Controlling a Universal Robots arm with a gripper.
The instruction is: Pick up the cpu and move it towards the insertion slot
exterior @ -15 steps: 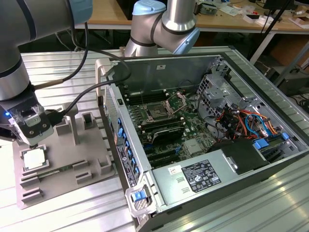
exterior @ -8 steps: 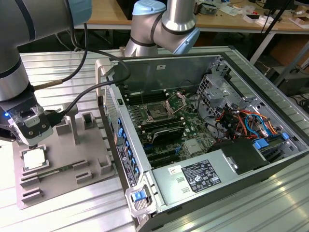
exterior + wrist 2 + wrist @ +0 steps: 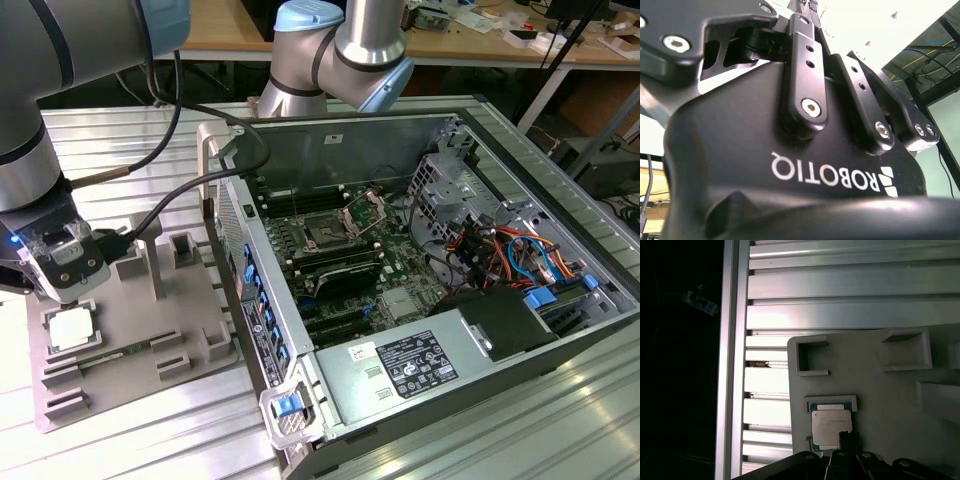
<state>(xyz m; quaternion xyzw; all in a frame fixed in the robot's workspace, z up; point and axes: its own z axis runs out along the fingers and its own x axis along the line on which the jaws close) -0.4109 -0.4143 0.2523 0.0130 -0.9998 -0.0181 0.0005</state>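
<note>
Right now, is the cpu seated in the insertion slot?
No, the cpu lies on the grey tray, outside the case holding the insertion slot.

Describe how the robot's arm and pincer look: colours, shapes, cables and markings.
The arm is round silver-grey tubes with pale blue caps at the joints. Black cables loop from its wrist end, where a small blue light glows. The pincer has a black body; the second wrist view shows white lettering and silver hex screws on it.
</note>
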